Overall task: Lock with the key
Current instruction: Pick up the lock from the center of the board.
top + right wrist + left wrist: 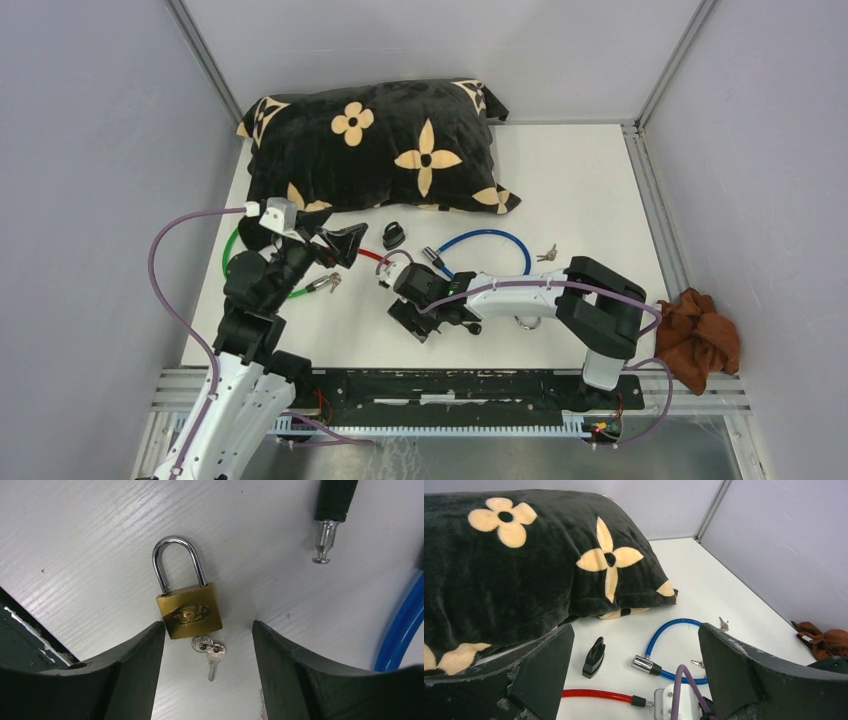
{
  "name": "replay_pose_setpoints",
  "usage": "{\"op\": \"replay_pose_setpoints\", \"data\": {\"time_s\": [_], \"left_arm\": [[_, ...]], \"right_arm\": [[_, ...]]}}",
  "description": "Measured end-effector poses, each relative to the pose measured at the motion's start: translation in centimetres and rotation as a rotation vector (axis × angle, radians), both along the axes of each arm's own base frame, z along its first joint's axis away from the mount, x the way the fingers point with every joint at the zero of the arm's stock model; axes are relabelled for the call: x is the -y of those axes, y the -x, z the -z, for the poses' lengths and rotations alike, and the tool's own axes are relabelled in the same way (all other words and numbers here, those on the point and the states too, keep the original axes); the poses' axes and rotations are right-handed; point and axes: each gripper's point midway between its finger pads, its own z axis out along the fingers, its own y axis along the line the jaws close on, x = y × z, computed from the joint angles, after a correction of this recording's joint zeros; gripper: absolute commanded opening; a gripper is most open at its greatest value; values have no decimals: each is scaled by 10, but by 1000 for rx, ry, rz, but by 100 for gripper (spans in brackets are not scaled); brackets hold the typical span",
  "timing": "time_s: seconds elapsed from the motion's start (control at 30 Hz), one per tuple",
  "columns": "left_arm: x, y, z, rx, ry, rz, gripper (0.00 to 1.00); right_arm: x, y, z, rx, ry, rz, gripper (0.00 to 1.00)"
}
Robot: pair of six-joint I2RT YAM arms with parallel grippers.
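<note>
Right gripper point(207, 630) is hanging over the padlock point(189, 612) with its fingers spread, not gripping anything.
The padlock is lying flat on the table point(75, 540) right between the fingertips, its loop pointing away from the hand. The keys point(212, 657) are sitting at its base, pointing back toward the palm. A blue cable point(400, 630) is curving off past one finger. Left gripper point(635, 635) is gaping wide too, holding nothing, with a black pillow point(499, 565) lying ahead of it.
</note>
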Motion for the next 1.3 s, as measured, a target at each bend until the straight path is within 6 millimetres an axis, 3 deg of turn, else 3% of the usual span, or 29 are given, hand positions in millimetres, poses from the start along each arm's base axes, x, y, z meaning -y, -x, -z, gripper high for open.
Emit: {"op": "replay_pose_setpoints", "data": {"time_s": [0.17,0.3,0.47,0.63,0.87,0.97,1.13,1.2,1.3], "left_arm": [[1,-1,3,-7,5,7,97],[4,0,6,-15,5,24,97],[5,0,6,-18,7,30,97],[6,0,7,-21,7,40,96],[6,0,9,-26,6,41,96],[6,-1,9,-28,6,39,94],[11,-2,16,-60,15,64,81],[20,2,27,-90,23,121,74],[40,11,55,-189,60,249,74]], "right_arm": [[-1,-1,0,3,0,-94,72],[-2,-4,0,2,-7,-171,64],[-3,-8,0,-4,-22,-212,63],[-6,-7,-1,-9,-40,-266,35],[-5,-11,-1,-15,-57,-289,11],[4,-11,-1,-13,-62,-287,5],[29,1,-9,-9,-78,-315,0],[34,4,-17,21,-106,-330,0],[33,2,-37,95,-167,-350,0]]}}
